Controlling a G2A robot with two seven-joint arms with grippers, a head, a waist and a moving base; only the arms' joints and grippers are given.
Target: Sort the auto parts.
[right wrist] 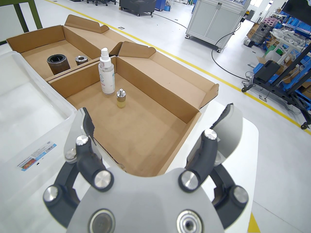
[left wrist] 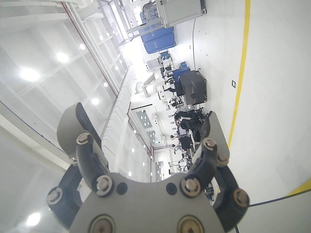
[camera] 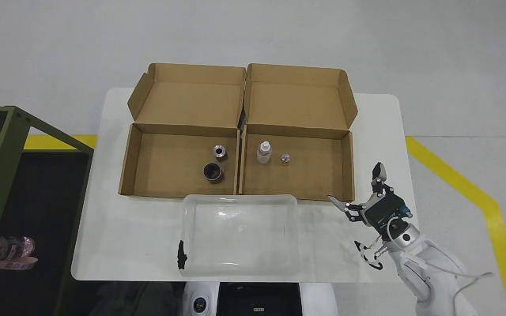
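Two open cardboard boxes stand side by side on the white table (camera: 118, 229). The left box (camera: 162, 166) holds a dark metal cylinder (camera: 212, 171) (right wrist: 57, 64) and a smaller metal ring (camera: 218, 151) (right wrist: 81, 60). In the right box (camera: 320, 170) (right wrist: 150, 132) stand a clear spray bottle (camera: 264, 152) (right wrist: 106, 76) and a small brass-and-steel part (camera: 286, 158) (right wrist: 121, 99). My right gripper (camera: 358, 187) (right wrist: 156, 112) hovers open and empty by the right box's front right corner. My left gripper (left wrist: 144, 111) is open, holds nothing, and faces the hall.
A clear plastic bin (camera: 241, 199) (right wrist: 24, 112) sits in front of the boxes, at the table's front edge. Both box lids stand folded back behind them. A green frame (camera: 32, 130) stands left of the table. Yellow floor lines run past both sides.
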